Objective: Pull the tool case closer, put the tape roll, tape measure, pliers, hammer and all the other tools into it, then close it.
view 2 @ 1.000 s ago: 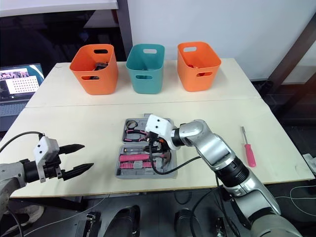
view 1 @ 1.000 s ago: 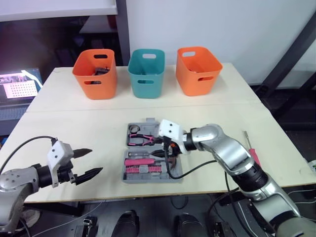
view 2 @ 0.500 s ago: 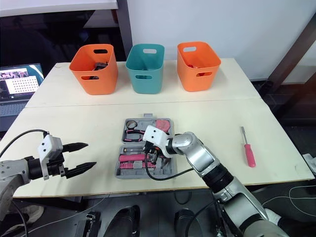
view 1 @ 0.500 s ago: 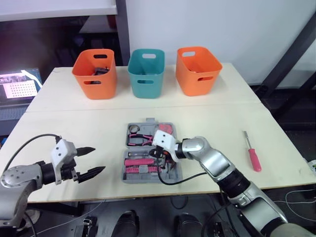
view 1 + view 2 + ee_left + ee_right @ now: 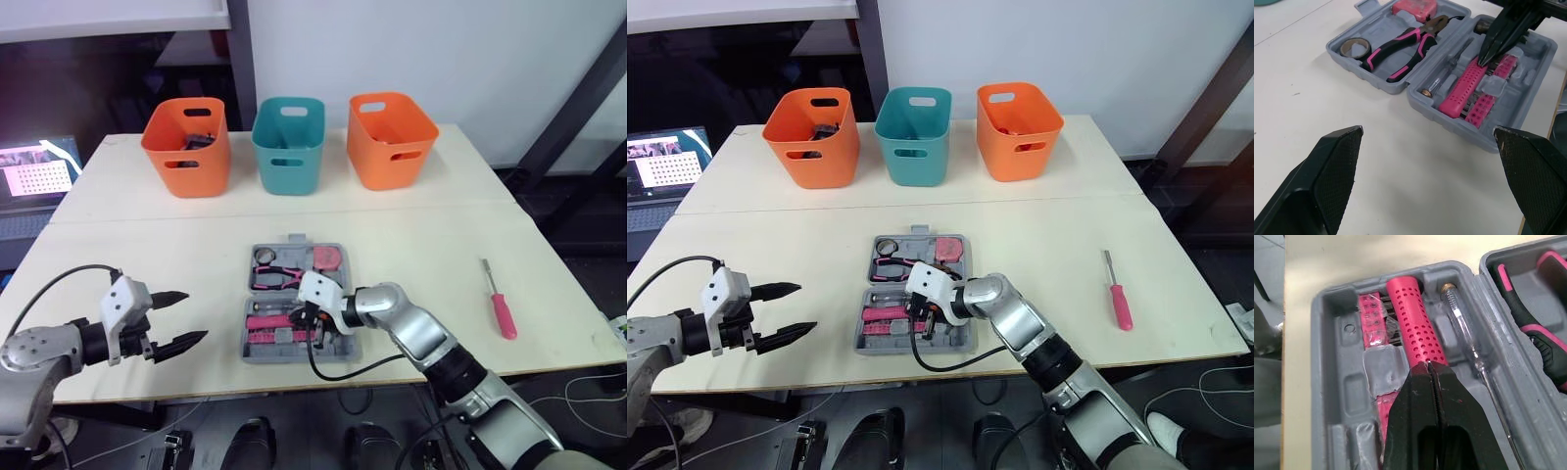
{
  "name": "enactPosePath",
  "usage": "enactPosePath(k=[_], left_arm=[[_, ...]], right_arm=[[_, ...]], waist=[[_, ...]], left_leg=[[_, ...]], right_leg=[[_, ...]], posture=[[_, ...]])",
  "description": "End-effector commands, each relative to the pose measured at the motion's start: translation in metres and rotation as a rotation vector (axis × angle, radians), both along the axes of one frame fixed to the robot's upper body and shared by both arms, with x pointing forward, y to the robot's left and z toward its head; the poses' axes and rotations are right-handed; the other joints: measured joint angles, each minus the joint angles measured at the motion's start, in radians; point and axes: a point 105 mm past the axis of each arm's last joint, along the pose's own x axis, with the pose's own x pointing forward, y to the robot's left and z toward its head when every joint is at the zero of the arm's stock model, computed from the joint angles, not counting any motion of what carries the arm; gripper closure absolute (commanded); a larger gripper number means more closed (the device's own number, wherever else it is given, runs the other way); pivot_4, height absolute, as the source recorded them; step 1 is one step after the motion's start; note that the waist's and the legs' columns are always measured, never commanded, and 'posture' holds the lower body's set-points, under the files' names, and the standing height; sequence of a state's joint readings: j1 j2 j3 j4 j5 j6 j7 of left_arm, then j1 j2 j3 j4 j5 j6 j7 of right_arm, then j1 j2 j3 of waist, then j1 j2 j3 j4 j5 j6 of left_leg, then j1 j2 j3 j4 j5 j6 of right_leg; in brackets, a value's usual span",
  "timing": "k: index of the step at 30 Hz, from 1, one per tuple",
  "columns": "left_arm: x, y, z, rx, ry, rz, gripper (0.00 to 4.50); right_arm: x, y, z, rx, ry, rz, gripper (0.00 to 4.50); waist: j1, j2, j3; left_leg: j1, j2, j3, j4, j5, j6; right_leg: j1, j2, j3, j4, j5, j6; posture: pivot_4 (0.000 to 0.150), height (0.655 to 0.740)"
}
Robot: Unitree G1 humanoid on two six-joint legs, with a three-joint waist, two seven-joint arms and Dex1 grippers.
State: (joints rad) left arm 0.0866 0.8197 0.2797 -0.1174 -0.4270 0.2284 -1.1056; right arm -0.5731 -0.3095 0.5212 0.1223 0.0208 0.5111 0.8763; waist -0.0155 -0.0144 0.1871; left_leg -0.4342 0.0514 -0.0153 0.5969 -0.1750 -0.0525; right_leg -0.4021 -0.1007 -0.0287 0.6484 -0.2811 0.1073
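Right gripper [image 5: 1431,365] down in open tool case [image 5: 294,356]
Its fingers pressed together, tips on hammer handle [image 5: 1410,328]; left gripper [image 5: 194,315] spread wide, well left of case.

Along the far edge of the tabletop [image 5: 147,245] I saw three bins standing in a row with gaps between them. An orange bin [image 5: 186,147] sat nearest the far left corner and held dark objects I could not identify, with a teal bin [image 5: 287,145] in the middle and a second orange bin [image 5: 392,140] on the right. A seam ran across the tabletop from left edge to right edge just in front of the bins, and beyond the left edge a laptop screen [image 5: 37,176] was lit, showing a pale grid.
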Motion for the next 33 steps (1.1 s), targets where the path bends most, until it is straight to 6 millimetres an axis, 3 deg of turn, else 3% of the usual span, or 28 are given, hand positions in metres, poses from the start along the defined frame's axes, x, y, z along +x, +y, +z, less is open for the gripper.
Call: enactPosePath(k=[1,12,21,23,28,31,33], left_arm=[[0.000,0.003,0.007,0.021,-0.030,-0.002,0.00],[0.000,0.004,0.008,0.034,-0.031,-0.004,0.00],[-0.004,0.007,0.010,0.047,-0.026,-0.003,0.00],[-0.004,0.008,0.010,0.048,-0.025,0.000,0.00],[-0.004,0.009,0.013,0.030,-0.028,0.014,0.00],[-0.003,0.010,0.014,0.013,-0.032,0.024,0.00],[-0.002,0.010,0.013,0.004,-0.026,0.025,0.00]], right_arm=[[0.004,-0.007,-0.011,-0.054,-0.001,-0.015,4.46],[-0.016,-0.023,-0.060,-0.160,0.200,-0.027,4.46],[-0.014,-0.024,-0.066,-0.154,0.274,-0.043,4.46],[-0.010,-0.019,-0.059,-0.117,0.250,-0.038,4.46],[0.006,-0.003,0.003,0.129,0.090,-0.009,4.46],[0.013,-0.010,0.041,0.244,0.007,-0.028,4.46],[0.015,-0.020,0.055,0.269,-0.036,-0.055,4.46]], waist=[[0.000,0.000,0.000],[-0.001,-0.002,-0.008],[-0.002,-0.002,-0.019],[-0.002,-0.003,-0.020],[-0.002,-0.003,-0.019],[0.001,-0.002,-0.018],[0.003,-0.002,-0.018]], left_leg=[[0.000,0.000,0.000,0.000,0.000,0.000],[0.009,0.000,0.000,-0.001,0.000,0.000],[0.011,0.001,0.000,-0.002,0.000,0.000],[0.013,0.001,0.000,-0.003,-0.001,-0.001],[0.012,0.001,0.000,-0.003,-0.001,-0.001],[0.007,0.001,0.000,-0.003,0.000,0.000],[0.007,0.001,0.000,-0.003,0.000,0.000]], right_leg=[[0.000,0.000,0.000,0.000,0.000,0.000],[0.009,0.000,0.000,-0.001,-0.002,-0.003],[0.008,0.000,0.000,-0.002,-0.003,-0.005],[0.008,0.000,0.000,-0.003,-0.004,-0.007],[0.008,0.000,0.000,-0.002,-0.004,-0.007],[0.005,0.000,0.000,-0.001,-0.004,-0.007],[0.005,0.000,0.000,-0.001,-0.004,-0.007]], posture=[[0.150,0.7400],[0.150,0.7400],[0.150,0.7400],[0.150,0.7400],[0.150,0.7400],[0.150,0.7400],[0.150,0.7400]])
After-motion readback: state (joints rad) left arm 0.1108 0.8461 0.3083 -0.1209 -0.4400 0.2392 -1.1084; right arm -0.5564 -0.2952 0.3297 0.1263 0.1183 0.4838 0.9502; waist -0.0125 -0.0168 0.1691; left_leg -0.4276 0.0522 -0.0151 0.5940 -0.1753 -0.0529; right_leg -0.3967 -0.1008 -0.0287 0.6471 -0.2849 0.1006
